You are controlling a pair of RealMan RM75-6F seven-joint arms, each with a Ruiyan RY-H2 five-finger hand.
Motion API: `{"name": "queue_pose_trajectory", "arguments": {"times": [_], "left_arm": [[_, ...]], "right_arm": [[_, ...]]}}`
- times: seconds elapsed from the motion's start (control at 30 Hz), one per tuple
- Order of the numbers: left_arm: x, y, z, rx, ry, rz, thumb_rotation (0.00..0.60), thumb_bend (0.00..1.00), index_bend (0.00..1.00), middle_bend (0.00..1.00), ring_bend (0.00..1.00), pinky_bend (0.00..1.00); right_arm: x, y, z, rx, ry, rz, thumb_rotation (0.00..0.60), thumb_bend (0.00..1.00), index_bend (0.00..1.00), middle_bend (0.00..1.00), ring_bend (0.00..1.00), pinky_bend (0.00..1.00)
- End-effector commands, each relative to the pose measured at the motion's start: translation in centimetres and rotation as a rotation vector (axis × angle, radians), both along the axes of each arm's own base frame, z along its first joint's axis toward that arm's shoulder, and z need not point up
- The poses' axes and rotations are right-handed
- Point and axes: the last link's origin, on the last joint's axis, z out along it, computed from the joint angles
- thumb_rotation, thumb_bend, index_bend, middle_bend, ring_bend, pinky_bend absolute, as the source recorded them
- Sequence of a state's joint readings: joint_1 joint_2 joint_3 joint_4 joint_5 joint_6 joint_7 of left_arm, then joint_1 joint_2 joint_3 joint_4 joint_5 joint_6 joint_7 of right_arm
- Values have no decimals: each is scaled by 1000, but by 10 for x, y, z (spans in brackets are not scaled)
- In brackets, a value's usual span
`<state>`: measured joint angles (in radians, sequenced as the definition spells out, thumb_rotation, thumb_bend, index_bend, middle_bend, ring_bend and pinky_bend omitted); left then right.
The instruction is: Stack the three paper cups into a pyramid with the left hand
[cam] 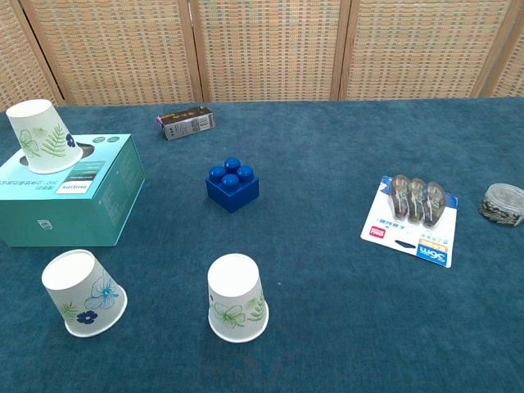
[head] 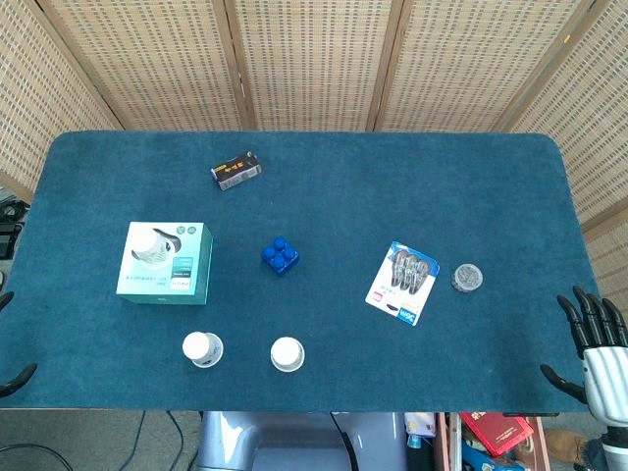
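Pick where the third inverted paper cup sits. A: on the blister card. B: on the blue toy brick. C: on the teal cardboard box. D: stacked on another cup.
C: the fern-printed paper cup stands upside down on the teal cardboard box.

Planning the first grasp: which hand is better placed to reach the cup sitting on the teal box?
Left. The cup on the teal box sits at the table's left side; the right hand hangs off the far right edge.

Your right hand (head: 594,339) shows black, segmented fingers (head: 587,314) on a silvery-white palm and wrist, while of your left hand (head: 12,378) you see only dark, curved tips at the frame's edge.
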<state>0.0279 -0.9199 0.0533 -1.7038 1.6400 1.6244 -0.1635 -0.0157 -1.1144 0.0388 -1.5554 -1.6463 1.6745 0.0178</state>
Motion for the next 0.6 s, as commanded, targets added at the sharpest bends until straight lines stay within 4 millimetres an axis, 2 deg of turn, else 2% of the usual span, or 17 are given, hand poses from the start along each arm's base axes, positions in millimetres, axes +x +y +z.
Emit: {"name": "queue_pose_trajectory", "arguments": {"times": [0.03, 0.2, 0.27, 0.33, 0.4, 0.53, 0.57, 0.6], "left_arm": [[1, -1, 0, -3, 3, 5, 600, 242, 0, 0, 0, 0], [3, -4, -4, -14, 17, -1, 600, 235, 0, 0, 0, 0], [10, -1, -12, -72, 47, -46, 600, 178, 0, 0, 0, 0], [21, 6, -20, -108, 64, -85, 600, 78, 0, 0, 0, 0], [38, 16, -32, -154, 100, -151, 600, 24, 0, 0, 0, 0], [74, 35, -55, -212, 197, -267, 600, 0, 0, 0, 0, 0], [95, 45, -71, -258, 245, -352, 600, 0, 0, 0, 0, 0], [104, 50, -79, -289, 263, -381, 600, 0, 0, 0, 0, 0]], "right_arm": [[0, 1, 1, -3, -3, 2, 600, 0, 0, 0, 0, 0], [0, 1, 5, -6, -19, 4, 600, 0, 0, 0, 0, 0], [3, 2, 6, -7, -24, 19, 600, 0, 0, 0, 0, 0], [2, 1, 6, -3, -25, 15, 600, 0, 0, 0, 0, 0], [2, -1, 6, 1, -28, 8, 600, 0, 0, 0, 0, 0], [0, -2, 7, 2, -30, -1, 600, 0, 0, 0, 0, 0], [0, -3, 8, -2, -36, -1, 600, 0, 0, 0, 0, 0], [0, -3, 8, -4, -37, -1, 600, 0, 0, 0, 0, 0]]}}
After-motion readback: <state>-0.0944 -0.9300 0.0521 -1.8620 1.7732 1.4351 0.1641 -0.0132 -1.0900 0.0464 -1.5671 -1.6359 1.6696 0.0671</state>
